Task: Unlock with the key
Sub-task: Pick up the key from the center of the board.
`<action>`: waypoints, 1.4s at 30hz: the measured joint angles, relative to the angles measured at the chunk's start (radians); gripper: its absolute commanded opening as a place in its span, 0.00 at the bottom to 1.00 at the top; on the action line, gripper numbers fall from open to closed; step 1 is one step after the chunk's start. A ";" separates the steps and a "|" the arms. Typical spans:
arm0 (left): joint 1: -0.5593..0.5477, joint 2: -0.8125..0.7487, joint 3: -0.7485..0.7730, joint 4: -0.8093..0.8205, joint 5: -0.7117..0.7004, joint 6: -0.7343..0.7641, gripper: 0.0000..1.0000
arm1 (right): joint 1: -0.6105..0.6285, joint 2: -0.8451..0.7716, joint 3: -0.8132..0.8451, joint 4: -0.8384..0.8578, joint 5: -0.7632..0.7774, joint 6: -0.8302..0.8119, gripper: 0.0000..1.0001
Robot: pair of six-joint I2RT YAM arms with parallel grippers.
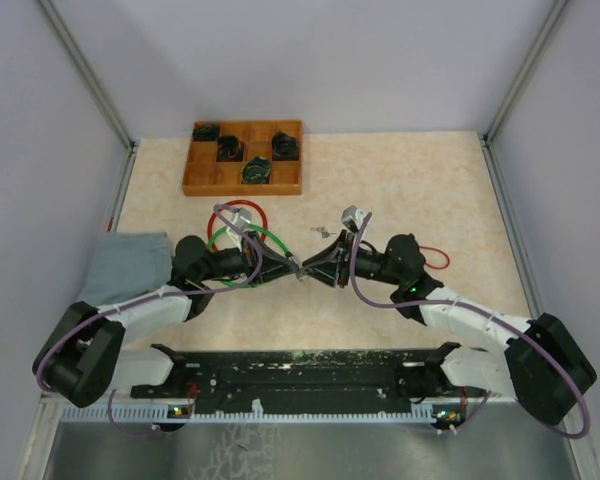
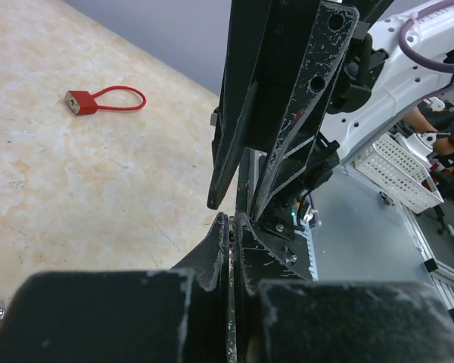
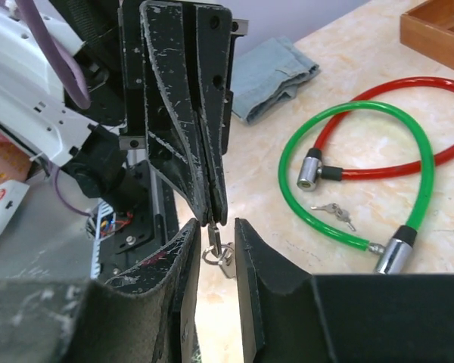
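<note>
Mid-frame, the left gripper (image 2: 231, 221) clamped the key (image 3: 218, 252); the right gripper (image 3: 216, 233) stood open on either side of it.

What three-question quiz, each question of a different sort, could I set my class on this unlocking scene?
1. True or false: the left fingers are spread wide open.
2. What colour is the small padlock lying near the right arm? A green, B red, C blue.
3. Fill in the blank: in the right wrist view, loose keys lie inside the loop of the ____ cable lock.
Key: 1 false, they are shut on a small key; 2 B; 3 green.
</note>
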 measured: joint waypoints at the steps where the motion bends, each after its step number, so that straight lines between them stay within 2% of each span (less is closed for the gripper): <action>1: 0.000 0.000 0.000 0.007 0.000 -0.006 0.00 | 0.000 0.008 0.000 0.015 -0.012 0.004 0.23; 10: 0.000 0.000 0.000 0.051 -0.005 -0.048 0.00 | 0.000 0.071 -0.013 0.117 -0.089 0.057 0.14; 17: -0.002 0.000 0.000 0.089 -0.001 -0.082 0.00 | 0.000 0.078 -0.015 0.161 -0.095 0.077 0.01; 19: -0.002 0.000 0.000 0.094 0.002 -0.089 0.01 | 0.000 0.078 -0.019 0.170 -0.097 0.082 0.00; 26: -0.003 -0.002 0.000 0.075 -0.023 -0.102 0.41 | 0.000 0.078 -0.035 0.187 -0.093 0.097 0.00; 29: -0.004 -0.028 0.010 -0.051 -0.074 -0.079 0.49 | -0.006 0.071 -0.060 0.163 -0.069 0.103 0.00; 30: -0.005 -0.046 0.029 -0.156 -0.114 -0.057 0.51 | -0.010 0.064 -0.067 0.141 -0.053 0.105 0.00; 31: -0.005 -0.048 0.032 -0.168 -0.118 -0.054 0.53 | -0.014 0.058 -0.071 0.126 -0.041 0.106 0.00; 37: -0.005 -0.094 0.129 -0.546 -0.273 0.020 0.56 | -0.057 0.005 -0.116 0.062 0.041 0.117 0.00; 42: -0.010 -0.047 0.245 -0.842 -0.417 0.080 0.58 | -0.103 -0.039 -0.172 0.003 0.120 0.123 0.00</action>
